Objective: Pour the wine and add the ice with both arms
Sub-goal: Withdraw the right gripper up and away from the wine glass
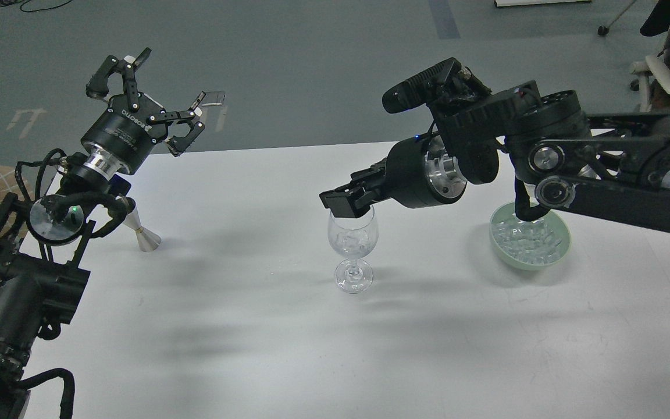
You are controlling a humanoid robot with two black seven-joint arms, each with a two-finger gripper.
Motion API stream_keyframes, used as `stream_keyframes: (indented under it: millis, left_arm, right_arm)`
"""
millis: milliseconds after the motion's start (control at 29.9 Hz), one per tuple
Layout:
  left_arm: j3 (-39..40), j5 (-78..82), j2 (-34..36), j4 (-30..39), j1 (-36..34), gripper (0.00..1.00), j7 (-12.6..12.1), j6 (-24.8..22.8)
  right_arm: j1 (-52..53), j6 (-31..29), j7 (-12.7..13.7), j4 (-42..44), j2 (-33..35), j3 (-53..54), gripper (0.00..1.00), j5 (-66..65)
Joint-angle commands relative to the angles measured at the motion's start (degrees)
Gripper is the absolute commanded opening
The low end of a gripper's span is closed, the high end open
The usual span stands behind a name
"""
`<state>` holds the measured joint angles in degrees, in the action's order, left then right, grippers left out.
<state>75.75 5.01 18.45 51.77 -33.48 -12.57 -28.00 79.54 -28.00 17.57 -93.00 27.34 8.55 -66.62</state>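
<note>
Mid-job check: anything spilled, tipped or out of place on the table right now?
Nothing stands out. The wine glass is upright with ice inside, the right pincer over its rim. The rest of the ice sits in the green bowl; no stray cubes show.

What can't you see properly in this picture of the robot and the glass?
- Head view: whether the right tool holds an ice cube; its dark fingers over the wine glass blur together.
- Head view: how many ice cubes are in the glass; clear on clear.
- Head view: part of the green bowl; the right arm covers it.
- Head view: the metal cup; the left arm hides its top.
</note>
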Motion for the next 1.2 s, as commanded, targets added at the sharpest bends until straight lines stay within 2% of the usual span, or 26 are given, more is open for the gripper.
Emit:
stream_keyframes:
  millis: [0,167,201,234,267,301,635,836,1036,1170]
  left_arm:
    - [0.0,0.0,0.0,0.0,0.0,0.98,0.0,0.0]
    - [-0.1,0.0,-0.1,0.0,0.0,0.98,0.0,0.0]
    - [-0.2,0.0,-0.1,0.0,0.0,0.98,0.0,0.0]
    - [-0.2,0.0,-0.1,0.0,0.0,0.98,0.0,0.0]
    - [-0.1,0.0,-0.1,0.0,0.0,0.98,0.0,0.0]
    - [-0.2,0.0,-0.1,0.0,0.0,0.98,0.0,0.0]
    - [-0.4,0.0,0.0,0.0,-0.3,0.98,-0.2,0.0]
    - [-0.5,0.0,0.0,0.0,-0.3,0.98,-0.1,0.0]
    - [-0.7,0.1,0.0,0.0,-0.3,0.98,-0.2,0.0]
    - [-0.7,0.1,0.0,0.0,-0.6,0.98,-0.2,0.0]
  right_arm:
    - [0.0,0.0,0.0,0.0,0.0,1.0,0.64,0.0]
    - [-0.1,0.0,-0.1,0.5,-0.1,4.1,0.68,0.1]
    - [-0.2,0.0,-0.1,0.8,0.0,5.1,0.77,0.1]
    - [-0.2,0.0,-0.1,0.8,0.0,5.1,0.77,0.1]
    - [-0.7,0.0,-0.3,1.3,0.0,5.9,0.89,0.3]
    - [-1.6,0.0,-0.7,1.7,0.1,7.3,0.95,0.3]
    - [-14.1,0.0,-0.9,3.4,0.1,23.3,0.98,0.4]
    - [-23.5,0.0,-1.1,6.2,-2.0,38.4,0.98,0.6]
    - [-29.3,0.0,-3.7,11.5,-7.6,53.6,0.98,5.2]
    - [-29.2,0.0,-5.8,14.2,-8.6,57.6,0.98,9.0]
